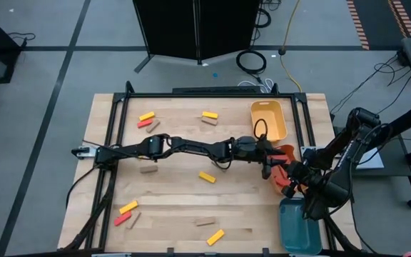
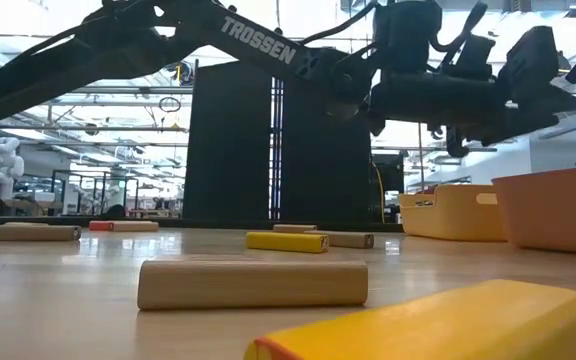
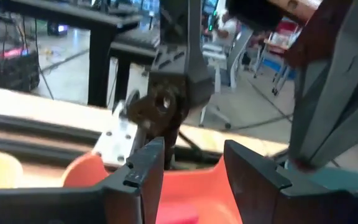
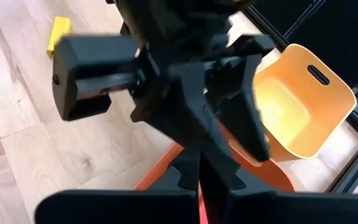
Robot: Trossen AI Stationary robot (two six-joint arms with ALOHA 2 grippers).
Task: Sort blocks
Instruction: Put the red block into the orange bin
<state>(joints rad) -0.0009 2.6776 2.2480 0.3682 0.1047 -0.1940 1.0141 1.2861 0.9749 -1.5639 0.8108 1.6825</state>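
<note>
wooden table (image 1: 177, 193), grey floor (image 1: 48, 64)

My bench sits on grey floor (image 1: 41, 78) crossed by dark lines, black cabinet (image 1: 195, 28) at the far side, yellow cable (image 1: 289, 50) trailing right of it — bright open workshop beyond, desks and chairs (image 3: 229, 62).

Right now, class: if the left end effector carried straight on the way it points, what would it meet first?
Probably the orange tray: the left end effector has open fingers just above it. Beyond stands the right arm, though depth is unclear.
</note>
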